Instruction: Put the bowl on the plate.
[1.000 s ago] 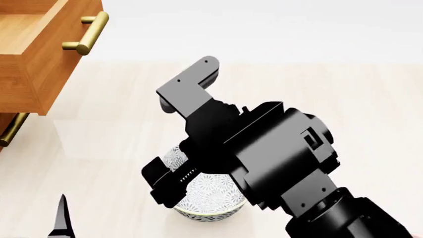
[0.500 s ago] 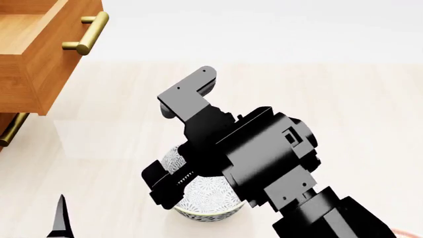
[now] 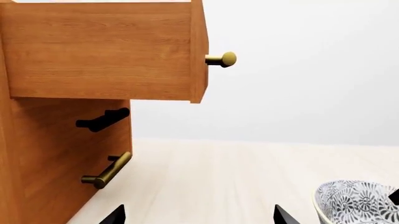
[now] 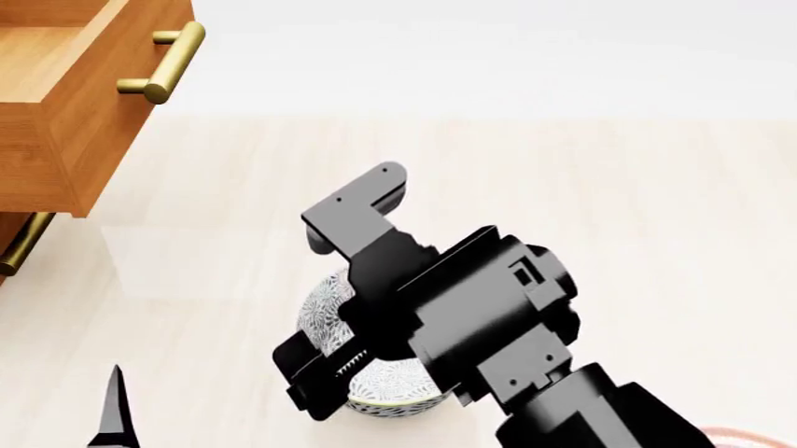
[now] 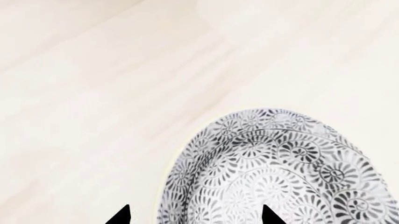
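One bowl (image 4: 388, 387) stood upright on the pale tabletop (image 4: 648, 215), mouth facing up; being round, it had no long axis. The right end effector (image 5: 194, 215) hung directly over it, fingertips apart astride the bowl's rim. The left end effector (image 3: 198, 215) sat near the bowl, tips spread with nothing between them. One wooden cabinet (image 3: 56, 154) stood beside it, a single drawer (image 3: 103, 51) pulled open.

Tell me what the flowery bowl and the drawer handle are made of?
The grey-black floral patterned round bowl looks like glazed ceramic, going by its smooth printed surface and pale rim. The brass-coloured bar handle on the wooden drawer looks like metal from its golden sheen.
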Motion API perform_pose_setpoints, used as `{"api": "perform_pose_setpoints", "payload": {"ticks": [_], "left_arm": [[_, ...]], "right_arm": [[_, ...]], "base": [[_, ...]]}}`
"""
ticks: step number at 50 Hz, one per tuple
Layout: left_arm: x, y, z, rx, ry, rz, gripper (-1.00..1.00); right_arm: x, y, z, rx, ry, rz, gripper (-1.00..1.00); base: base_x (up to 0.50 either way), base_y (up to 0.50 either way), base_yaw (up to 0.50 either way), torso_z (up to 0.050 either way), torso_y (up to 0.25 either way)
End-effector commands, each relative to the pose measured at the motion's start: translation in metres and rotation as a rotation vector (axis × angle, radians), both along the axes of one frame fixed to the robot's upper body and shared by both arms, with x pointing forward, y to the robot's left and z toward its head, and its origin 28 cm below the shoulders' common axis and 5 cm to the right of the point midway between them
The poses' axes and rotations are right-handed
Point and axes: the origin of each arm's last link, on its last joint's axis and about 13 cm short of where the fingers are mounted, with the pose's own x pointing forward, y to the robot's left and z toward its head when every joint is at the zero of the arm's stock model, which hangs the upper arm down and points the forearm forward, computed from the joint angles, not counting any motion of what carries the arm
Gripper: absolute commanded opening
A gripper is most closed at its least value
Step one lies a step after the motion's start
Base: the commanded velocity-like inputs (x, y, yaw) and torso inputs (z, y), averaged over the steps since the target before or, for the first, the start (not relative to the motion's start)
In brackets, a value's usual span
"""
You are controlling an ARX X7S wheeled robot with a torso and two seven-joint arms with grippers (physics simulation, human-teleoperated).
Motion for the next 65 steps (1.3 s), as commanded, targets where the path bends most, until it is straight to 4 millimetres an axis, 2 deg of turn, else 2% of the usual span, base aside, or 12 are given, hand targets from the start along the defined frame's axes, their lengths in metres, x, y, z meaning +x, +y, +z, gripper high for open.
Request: {"api": "perform_pose_setpoints", "payload": {"ticks": [1, 36, 65], "left_arm": [[0.000, 0.000, 0.001, -0.001, -0.002, 0.001, 1.00], [-0.001, 0.001, 0.000, -0.010, -0.001, 0.001, 1.00], [-0.001, 0.002, -0.001, -0.010, -0.005, -0.001, 1.00]], "right_arm": [[0.002, 0.002, -0.005, -0.010, 0.029, -0.002, 1.00], [0.004, 0.007, -0.032, -0.063, 0.106, 0.011, 1.00], [0.005, 0.011, -0.040, -0.075, 0.120, 0.024, 1.00]], "base": [[0.00, 0.00, 0.00, 0.000, 0.000], [0.00, 0.00, 0.00, 0.000, 0.000], [0.00, 0.00, 0.00, 0.000, 0.000]]}}
